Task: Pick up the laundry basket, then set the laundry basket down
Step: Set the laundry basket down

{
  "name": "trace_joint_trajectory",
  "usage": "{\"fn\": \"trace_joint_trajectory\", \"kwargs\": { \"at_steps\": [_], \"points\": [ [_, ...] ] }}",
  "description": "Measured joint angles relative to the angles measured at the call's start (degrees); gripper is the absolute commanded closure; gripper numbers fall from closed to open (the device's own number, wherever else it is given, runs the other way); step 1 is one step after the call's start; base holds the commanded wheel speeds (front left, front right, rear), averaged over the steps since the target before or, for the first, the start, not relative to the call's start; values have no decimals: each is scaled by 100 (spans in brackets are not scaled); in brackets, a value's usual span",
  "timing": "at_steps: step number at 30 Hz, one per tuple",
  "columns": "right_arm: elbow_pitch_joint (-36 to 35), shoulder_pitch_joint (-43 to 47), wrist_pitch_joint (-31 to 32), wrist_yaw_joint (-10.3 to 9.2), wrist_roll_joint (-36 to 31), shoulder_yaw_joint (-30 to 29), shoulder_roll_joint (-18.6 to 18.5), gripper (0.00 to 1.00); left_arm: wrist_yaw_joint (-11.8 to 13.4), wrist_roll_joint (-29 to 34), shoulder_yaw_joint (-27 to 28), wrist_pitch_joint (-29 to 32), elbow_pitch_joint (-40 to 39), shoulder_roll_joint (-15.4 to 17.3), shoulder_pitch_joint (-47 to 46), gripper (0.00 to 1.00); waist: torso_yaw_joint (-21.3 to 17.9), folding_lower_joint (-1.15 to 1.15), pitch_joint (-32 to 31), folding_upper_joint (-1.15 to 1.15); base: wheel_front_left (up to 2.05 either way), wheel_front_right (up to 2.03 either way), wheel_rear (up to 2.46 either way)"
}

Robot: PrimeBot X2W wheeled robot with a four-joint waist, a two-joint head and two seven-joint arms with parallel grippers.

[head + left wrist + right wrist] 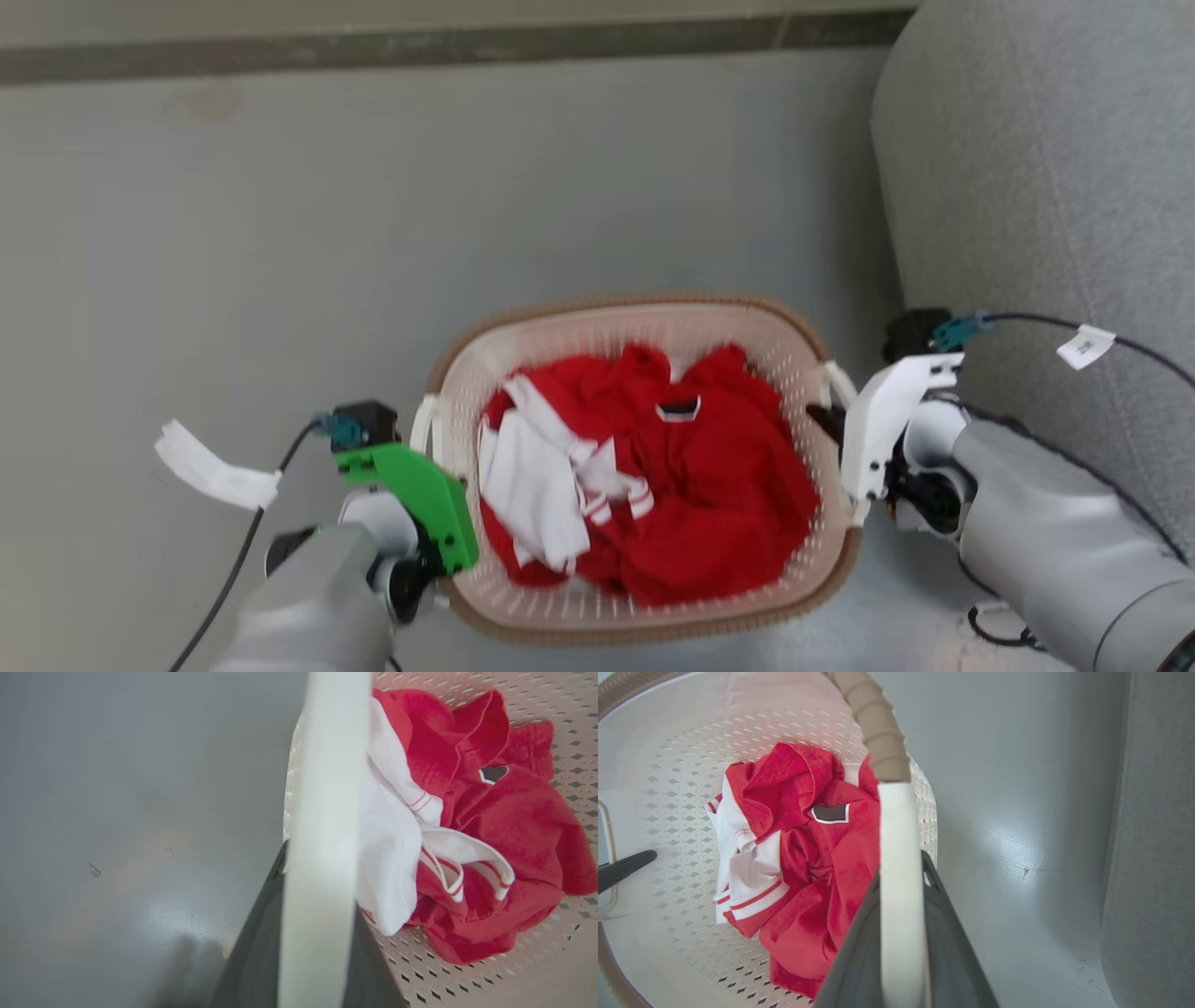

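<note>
Head view: laundry basket (653, 304) gripped from both sides.
Left gripper (322, 877) clenched on one loop handle (327, 779), right gripper (901, 868) on the opposite one; red-and-white clothes (709, 485) inside.

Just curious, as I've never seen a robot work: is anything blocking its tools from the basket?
Nothing visible: the left tool and the right tool each pinch a white side handle of the basket.
</note>
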Motion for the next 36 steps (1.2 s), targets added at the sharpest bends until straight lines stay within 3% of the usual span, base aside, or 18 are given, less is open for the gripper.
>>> {"fn": "trace_joint_trajectory", "kwargs": {
  "at_steps": [36],
  "points": [
    [-436, -1053, -1278, 1, -3, -75, -369, 100, 436, 60, -67, -1288, -222, 5, -1302, 100, -70, 1, 2570, 0, 0, 0, 0]
  ]
}}
